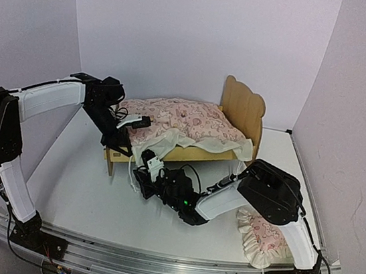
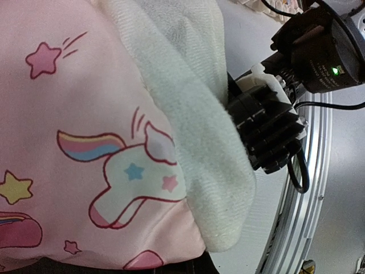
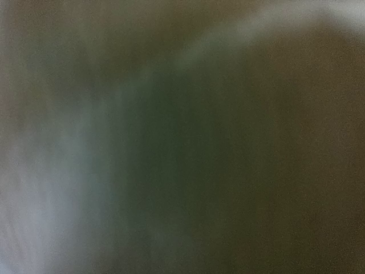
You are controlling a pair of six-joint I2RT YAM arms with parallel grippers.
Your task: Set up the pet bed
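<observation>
Your light plywood pet bed with the bear-ear headboard (image 1: 244,108) stands near the centre in the overhead view. A pink printed cushion (image 1: 185,120) lies on it, and a cream fleece blanket (image 1: 165,141) spills over its lower rail. Your left gripper (image 1: 133,122) is at the bed's left end with its jaws together, and pink unicorn-print cloth (image 2: 68,142) fills its wrist view. Your right gripper (image 1: 150,166) is at the blanket's lower left edge. Its wrist view is a blur, so you cannot tell how its jaws stand. A small pink ruffled pillow (image 1: 261,238) lies at lower right.
</observation>
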